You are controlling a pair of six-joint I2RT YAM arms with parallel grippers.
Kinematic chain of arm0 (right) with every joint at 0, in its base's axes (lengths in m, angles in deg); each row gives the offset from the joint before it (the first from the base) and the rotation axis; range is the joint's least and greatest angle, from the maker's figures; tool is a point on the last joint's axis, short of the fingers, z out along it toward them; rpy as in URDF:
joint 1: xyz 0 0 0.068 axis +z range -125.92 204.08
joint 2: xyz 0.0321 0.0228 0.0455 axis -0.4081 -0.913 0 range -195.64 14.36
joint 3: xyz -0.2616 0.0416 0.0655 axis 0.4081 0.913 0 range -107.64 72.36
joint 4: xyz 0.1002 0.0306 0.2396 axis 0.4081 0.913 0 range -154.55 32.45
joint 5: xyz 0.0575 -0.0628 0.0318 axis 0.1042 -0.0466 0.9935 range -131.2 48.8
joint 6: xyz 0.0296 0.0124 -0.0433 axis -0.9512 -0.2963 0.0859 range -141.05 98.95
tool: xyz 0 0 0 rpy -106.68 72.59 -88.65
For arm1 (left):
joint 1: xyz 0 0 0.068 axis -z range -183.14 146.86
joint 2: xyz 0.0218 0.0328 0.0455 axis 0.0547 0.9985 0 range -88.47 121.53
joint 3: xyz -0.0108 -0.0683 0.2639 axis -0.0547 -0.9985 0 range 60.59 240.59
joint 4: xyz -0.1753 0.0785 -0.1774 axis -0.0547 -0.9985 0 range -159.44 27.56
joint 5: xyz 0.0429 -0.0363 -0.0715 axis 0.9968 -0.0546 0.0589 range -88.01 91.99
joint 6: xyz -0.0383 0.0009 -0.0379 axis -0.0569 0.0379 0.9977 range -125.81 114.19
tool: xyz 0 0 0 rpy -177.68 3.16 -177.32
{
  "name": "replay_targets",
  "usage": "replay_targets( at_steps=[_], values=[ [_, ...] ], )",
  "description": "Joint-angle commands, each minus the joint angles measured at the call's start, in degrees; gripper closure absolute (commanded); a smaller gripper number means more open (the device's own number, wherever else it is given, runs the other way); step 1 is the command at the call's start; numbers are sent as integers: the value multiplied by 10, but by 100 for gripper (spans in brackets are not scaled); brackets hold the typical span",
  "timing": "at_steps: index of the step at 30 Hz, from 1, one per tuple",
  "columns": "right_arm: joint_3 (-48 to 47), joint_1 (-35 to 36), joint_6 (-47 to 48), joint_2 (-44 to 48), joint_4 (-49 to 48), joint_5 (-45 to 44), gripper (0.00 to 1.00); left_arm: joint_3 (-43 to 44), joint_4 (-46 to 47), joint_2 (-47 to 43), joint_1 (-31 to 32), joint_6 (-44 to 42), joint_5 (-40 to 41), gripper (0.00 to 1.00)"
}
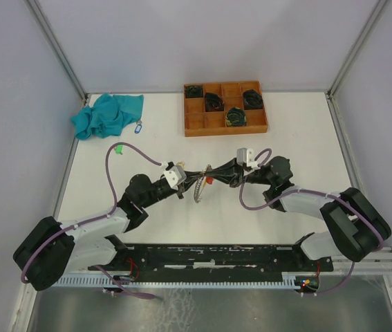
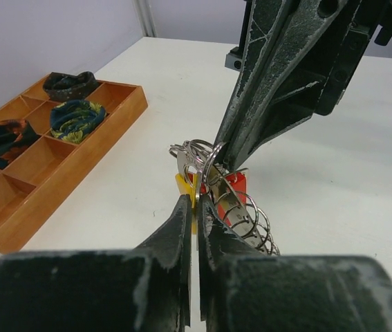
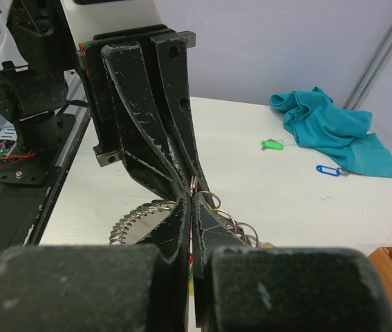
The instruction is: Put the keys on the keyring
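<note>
Pinching the flat yellow-tagged key [image 2: 183,185], left gripper [image 2: 194,207] is closed mid-table; right gripper [image 3: 192,207] clamps the thin steel keyring [image 2: 199,155]. Key blade hidden between scuffed black fingers [image 2: 173,238]; red tag [image 2: 236,185] half covered.

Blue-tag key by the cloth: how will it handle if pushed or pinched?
The blue-tag key looks small and flat, so it is likely light; a push should slide it on the smooth table, not roll it. Lying flat, it probably offers little edge to pinch. Lifted by the tag, the metal end would likely dangle.
</note>
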Motion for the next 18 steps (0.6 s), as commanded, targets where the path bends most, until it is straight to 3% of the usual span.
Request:
replay_targets(
  at_steps=[1, 14, 18],
  values=[
    [-1, -1, -34, -7, -95, -10, 99, 22, 5, 6, -2, -23, -37, 97],
    [7, 0, -31, -31, -111, -54, 99, 41, -45, -14, 30, -39, -40, 97],
    [5, 0, -34, -47, -120, -54, 99, 38, -31, -32, 37, -29, -37, 93]
  ],
)
